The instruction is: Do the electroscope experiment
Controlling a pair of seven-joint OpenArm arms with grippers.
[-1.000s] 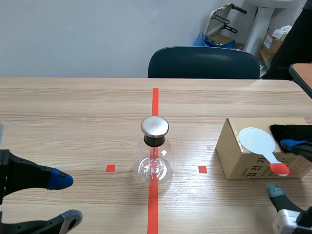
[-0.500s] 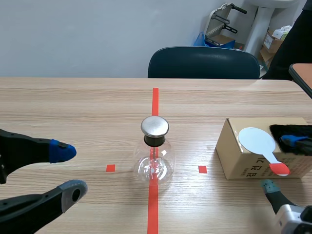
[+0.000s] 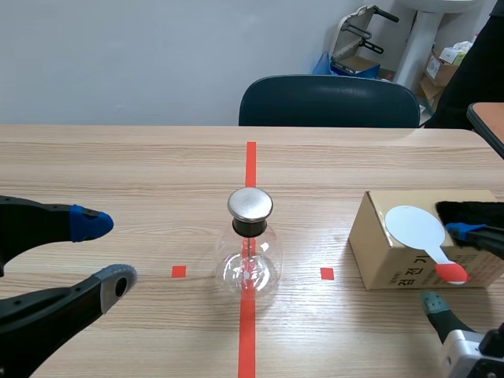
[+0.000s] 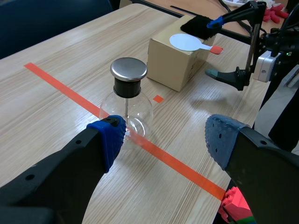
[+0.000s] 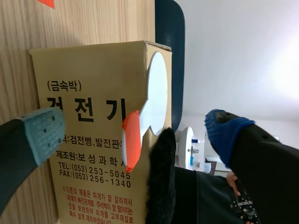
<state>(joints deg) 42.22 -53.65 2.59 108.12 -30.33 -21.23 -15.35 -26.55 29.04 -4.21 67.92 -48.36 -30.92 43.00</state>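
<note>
The electroscope flask (image 3: pixel 250 264) is clear glass with a black collar (image 3: pixel 250 227) and a silvery metal cap (image 3: pixel 250 204). The cardboard box (image 5: pixel 79 70) is tan, printed with black Korean lettering and smaller red lines. The paddle (image 3: pixel 416 227) has a white disc and a white handle with an orange-red tip. The fur cloth (image 3: pixel 472 211) is black. The table (image 3: pixel 118 165) is pale wood grain, striped with orange-red tape (image 3: pixel 250 161). The chair (image 3: pixel 329 101) is dark teal. The left gripper (image 4: pixel 164 136) is black, with dotted pads (image 4: pixel 110 135) in blue and grey. The right gripper (image 5: pixel 134 129) has pads in grey-green and blue.
</note>
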